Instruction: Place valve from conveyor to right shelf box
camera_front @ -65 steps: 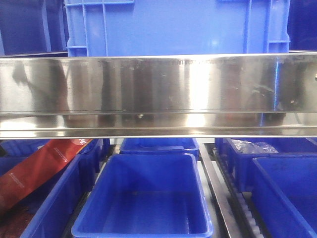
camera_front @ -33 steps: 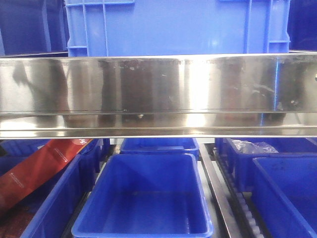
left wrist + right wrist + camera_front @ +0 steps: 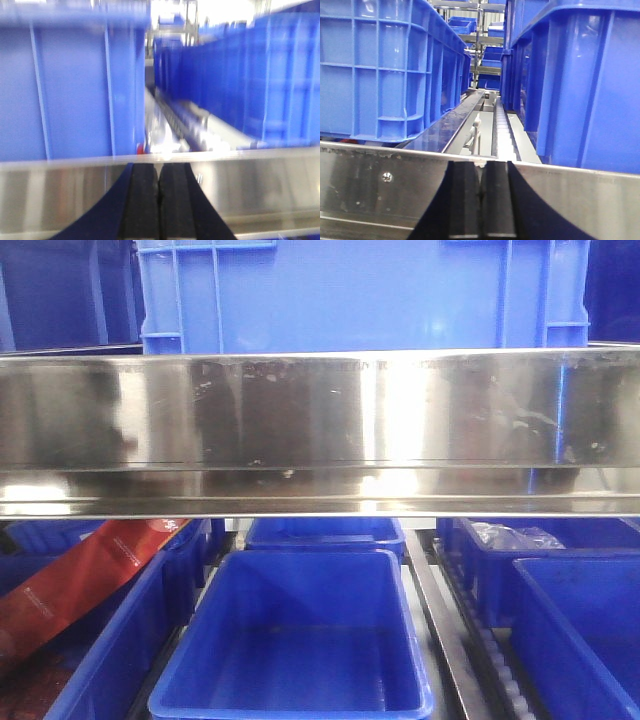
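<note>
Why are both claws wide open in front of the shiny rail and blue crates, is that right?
Not quite. Both claws are shut, not open. The left wrist view shows the left claw with its pads pressed together, and the right wrist view shows the right claw the same way. They do face the shiny rail and blue crates.

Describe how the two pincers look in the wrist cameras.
Left pincer: two flat black fingers with matte, slightly textured faces, flaring into dark blue bodies; the picture is blurred. Right pincer: the same black fingers, sharper, with dark blue-black flared sides. No cables or markings show.
</note>
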Robot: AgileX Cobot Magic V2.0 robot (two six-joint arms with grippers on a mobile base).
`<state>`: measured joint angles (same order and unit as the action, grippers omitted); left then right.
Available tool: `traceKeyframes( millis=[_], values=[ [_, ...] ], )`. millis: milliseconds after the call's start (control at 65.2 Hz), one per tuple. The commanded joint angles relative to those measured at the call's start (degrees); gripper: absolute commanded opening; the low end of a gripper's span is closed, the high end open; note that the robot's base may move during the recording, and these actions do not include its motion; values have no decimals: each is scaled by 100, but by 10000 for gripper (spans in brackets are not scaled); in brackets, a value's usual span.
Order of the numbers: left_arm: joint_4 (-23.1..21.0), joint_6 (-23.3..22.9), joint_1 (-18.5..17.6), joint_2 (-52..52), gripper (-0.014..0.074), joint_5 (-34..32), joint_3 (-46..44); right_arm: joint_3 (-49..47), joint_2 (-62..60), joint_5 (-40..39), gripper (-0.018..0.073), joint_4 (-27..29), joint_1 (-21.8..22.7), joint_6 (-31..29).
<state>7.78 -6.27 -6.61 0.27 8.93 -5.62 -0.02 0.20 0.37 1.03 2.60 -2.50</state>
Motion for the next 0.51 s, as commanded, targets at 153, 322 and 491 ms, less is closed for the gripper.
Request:
traceKeyframes(
  millis=[153,322,491],
  values=[
    [-319,-37,614,-27,-111,-770,562,2,-20,-103,-164,-48,27,-44],
    [-244,4,658,-27,-111,-784,562,2,-20,-103,-164,-48,27,-44],
    [-271,4,354,-27,-111,-811,562,2,-20,-103,-164,-48,27,-44]
  ],
)
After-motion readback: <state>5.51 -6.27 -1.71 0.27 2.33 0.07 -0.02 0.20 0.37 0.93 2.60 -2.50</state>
